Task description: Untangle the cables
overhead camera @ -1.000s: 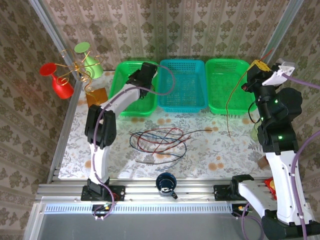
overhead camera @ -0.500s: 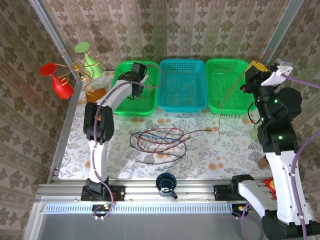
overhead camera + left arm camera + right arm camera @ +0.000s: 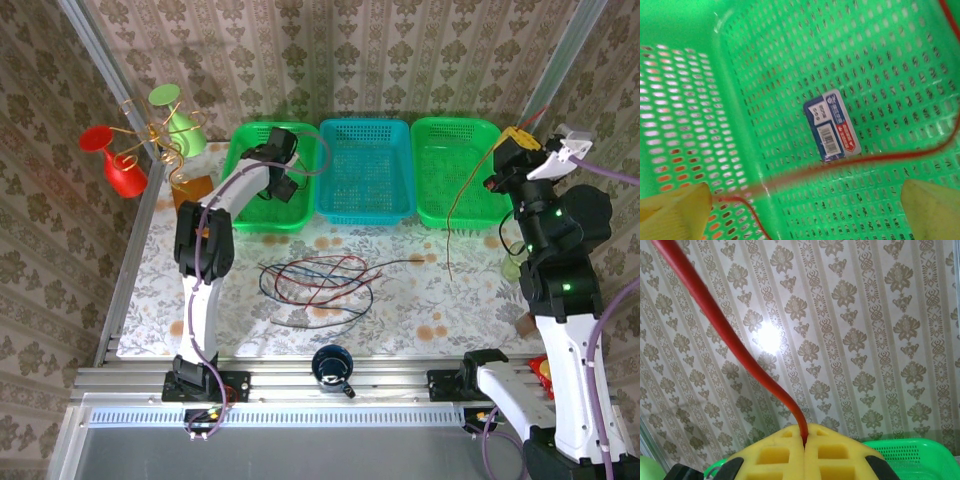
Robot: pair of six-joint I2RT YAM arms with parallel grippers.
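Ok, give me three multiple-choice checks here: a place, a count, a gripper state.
1. The left gripper hangs over: A) the left green plastic mesh basket; B) the dark blue mug; C) the gold wire cup stand.
2. Mesh baskets along the far edge: A) two; B) three; C) four.
3. The right gripper is: A) wide open; B) shut on a thin red cable; C) shut on nothing.
1A, green mesh shows between its spread fingers. 2B, a blue basket sits between that one and a right green basket. 3B, the cable leaves its closed yellow pads.
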